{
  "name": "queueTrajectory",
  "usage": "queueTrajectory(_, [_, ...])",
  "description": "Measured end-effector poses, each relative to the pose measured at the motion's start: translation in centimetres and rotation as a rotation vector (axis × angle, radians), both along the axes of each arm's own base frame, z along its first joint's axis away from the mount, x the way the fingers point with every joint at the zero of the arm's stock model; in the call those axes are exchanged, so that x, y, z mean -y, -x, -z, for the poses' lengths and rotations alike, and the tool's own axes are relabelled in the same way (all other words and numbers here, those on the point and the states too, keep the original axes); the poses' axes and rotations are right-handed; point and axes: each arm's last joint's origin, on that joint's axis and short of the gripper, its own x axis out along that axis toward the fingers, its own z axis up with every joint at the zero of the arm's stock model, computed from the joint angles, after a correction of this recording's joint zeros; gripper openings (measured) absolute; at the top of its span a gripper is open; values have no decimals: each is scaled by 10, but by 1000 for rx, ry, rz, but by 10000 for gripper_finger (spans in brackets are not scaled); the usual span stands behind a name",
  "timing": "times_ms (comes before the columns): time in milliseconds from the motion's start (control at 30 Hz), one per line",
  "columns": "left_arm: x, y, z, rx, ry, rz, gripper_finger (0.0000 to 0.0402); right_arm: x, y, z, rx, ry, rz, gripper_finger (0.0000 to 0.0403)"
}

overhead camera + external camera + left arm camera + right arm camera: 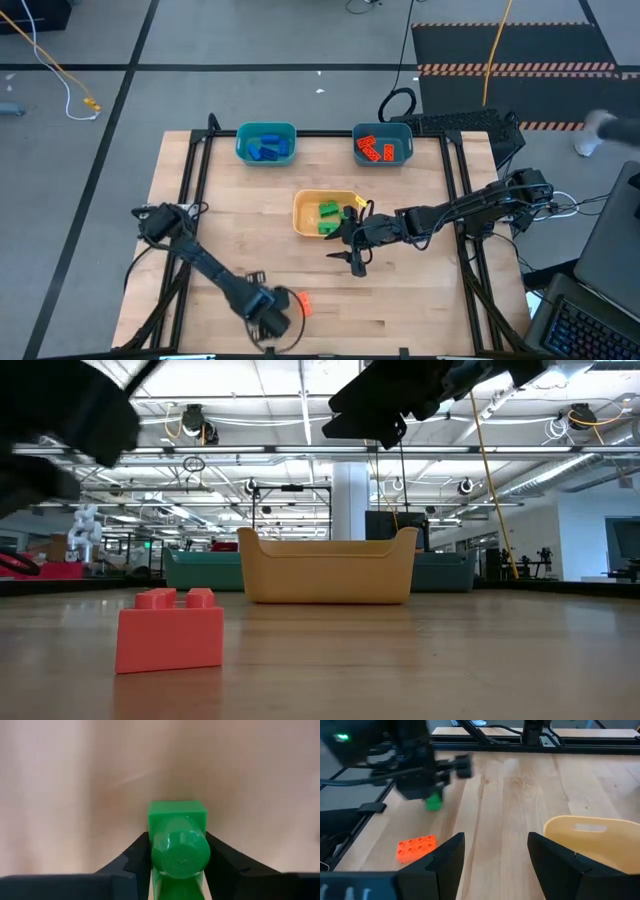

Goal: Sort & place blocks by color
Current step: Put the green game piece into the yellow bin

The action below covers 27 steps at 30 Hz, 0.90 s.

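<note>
My left gripper (268, 322) is near the table's near edge, shut on a green block (176, 840); the right wrist view also shows that green block (434, 802) below it. An orange block (303, 303) lies flat on the table just right of it, studs up (170, 630). My right gripper (496, 852) is open and holds nothing. It hovers just near of the yellow bin (300, 215), which holds green blocks (327, 218). Blue blocks (266, 147) lie in the left teal bin, orange blocks (377, 150) in the right teal bin. My left gripper pinches the green block between its two fingers (137, 854), one on each side wall (152, 827). A stud (179, 851) faces the wrist camera. The fingers point down at the table. The block shows below them, and nothing green rests on the table in the low view.
The left teal bin (241, 145) and the right teal bin (405, 140) stand at the table's far edge, and the yellow bin (330, 570) at its middle. Black rails (190, 170) run along the table's left and right sides. Bare wood lies between the two grippers.
</note>
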Motion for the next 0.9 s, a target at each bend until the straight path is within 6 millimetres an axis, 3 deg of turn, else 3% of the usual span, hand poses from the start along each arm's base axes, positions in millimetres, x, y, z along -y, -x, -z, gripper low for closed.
queueTrajectory(167, [-45,-10,-39,79,-103,-21,134,0,2,4,-40,18,-6,210])
queueTrajectory(433, [-132,-31,-105,417,-318,-41,134,3,8,13,-151,76,-23,210])
queueTrajectory(633, [-195,-64,-106,533,-365,-79,134,10,6,12,-139,88,-9,210])
queueTrajectory(800, [-235,-69,-93,447,-391,-131,137,11,6,14,-154,83,0,210])
queueTrajectory(900, [-249,-67,-92,427,-381,-180,193,11,7,15,-177,83,0,210])
